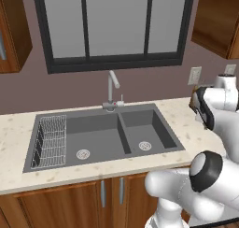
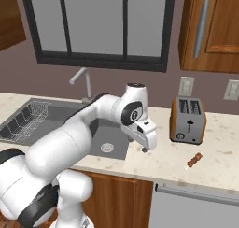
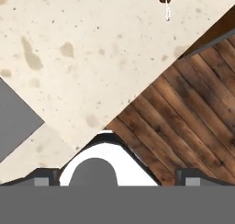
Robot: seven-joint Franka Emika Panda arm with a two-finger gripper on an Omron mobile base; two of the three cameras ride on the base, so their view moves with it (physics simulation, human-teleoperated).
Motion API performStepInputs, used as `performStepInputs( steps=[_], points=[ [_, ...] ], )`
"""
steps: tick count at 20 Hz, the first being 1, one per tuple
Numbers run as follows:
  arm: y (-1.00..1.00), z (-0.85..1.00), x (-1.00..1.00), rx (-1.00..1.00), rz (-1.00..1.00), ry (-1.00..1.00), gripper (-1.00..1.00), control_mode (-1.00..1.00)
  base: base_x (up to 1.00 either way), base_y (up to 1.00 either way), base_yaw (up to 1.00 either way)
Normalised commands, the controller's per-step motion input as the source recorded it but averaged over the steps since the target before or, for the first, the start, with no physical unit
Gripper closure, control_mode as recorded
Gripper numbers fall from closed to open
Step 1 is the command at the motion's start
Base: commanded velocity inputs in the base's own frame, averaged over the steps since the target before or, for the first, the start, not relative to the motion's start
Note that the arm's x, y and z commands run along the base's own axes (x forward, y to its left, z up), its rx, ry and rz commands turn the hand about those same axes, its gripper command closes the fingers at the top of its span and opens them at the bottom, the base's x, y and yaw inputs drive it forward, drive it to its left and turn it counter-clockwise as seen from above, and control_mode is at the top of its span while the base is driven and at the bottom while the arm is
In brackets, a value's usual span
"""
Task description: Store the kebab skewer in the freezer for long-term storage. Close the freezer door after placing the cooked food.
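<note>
The kebab skewer [image 2: 193,161] lies flat on the pale speckled counter [image 2: 172,161], near its front edge and just in front of the toaster. In the hand view its brown end and thin metal tip [image 3: 166,0] poke in at the top edge. My gripper [image 2: 145,149] hangs over the counter between the sink and the skewer, a hand's length to the left of the skewer and apart from it. Its fingertips [image 3: 43,176] stand wide apart with nothing between them. The freezer and its door are out of view.
A dark double sink [image 1: 107,136] with a wire rack [image 1: 49,140] and a tap [image 1: 112,89] lies to the left. The toaster [image 2: 187,119] stands against the wall under two outlets. Wooden cabinets [image 2: 212,28] hang above, and wood flooring [image 3: 183,117] lies beyond the counter edge.
</note>
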Motion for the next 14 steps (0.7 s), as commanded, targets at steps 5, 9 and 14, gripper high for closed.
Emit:
performStepInputs(
  steps=[5,9,14],
  points=[
    [-0.87,0.00,0.00,0.06,0.00,0.07,-1.00,-1.00,0.00,0.00,0.00],
    [-0.75,-0.04,0.00,0.04,0.00,0.01,-1.00,-1.00,0.00,0.00,0.00],
    [-0.63,-0.16,0.00,0.04,0.01,0.00,-1.00,-1.00,0.00,0.00,0.00]
  ],
)
